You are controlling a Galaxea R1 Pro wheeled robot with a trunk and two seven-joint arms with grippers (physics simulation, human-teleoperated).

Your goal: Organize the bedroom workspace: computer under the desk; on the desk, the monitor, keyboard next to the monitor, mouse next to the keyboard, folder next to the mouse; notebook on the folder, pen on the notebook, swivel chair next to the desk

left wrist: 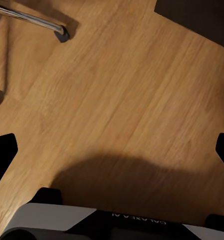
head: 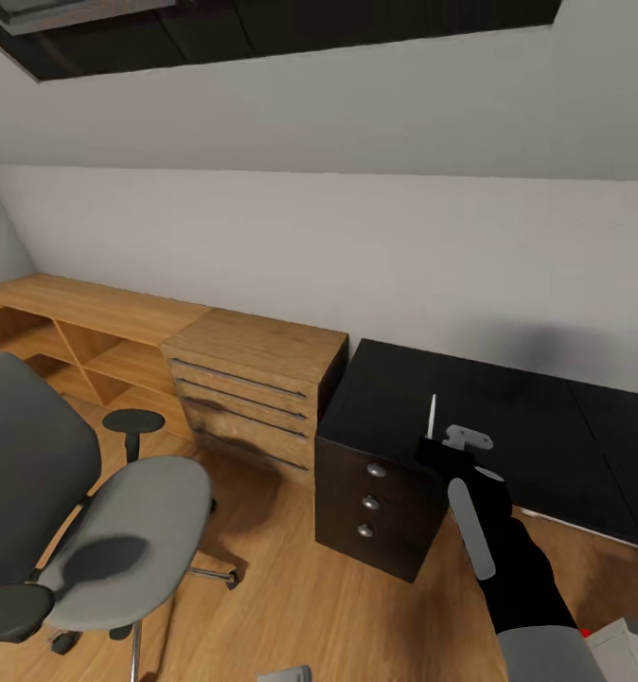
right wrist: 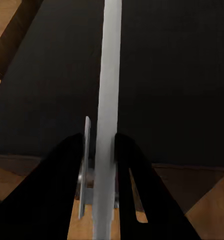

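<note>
My right gripper (right wrist: 99,145) is clamped on the monitor (right wrist: 108,100) — its thin pale edge running between the dark fingers (right wrist: 62,170) and out past them, over the black top of the desk (head: 470,407). A second pale strip beside it I can't identify. The swivel chair (head: 120,530) is cut off at the frame edge. My left gripper (left wrist: 112,150) shows only fingertips at the picture's two edges — spread wide over bare wooden floor (left wrist: 121,100).
</note>
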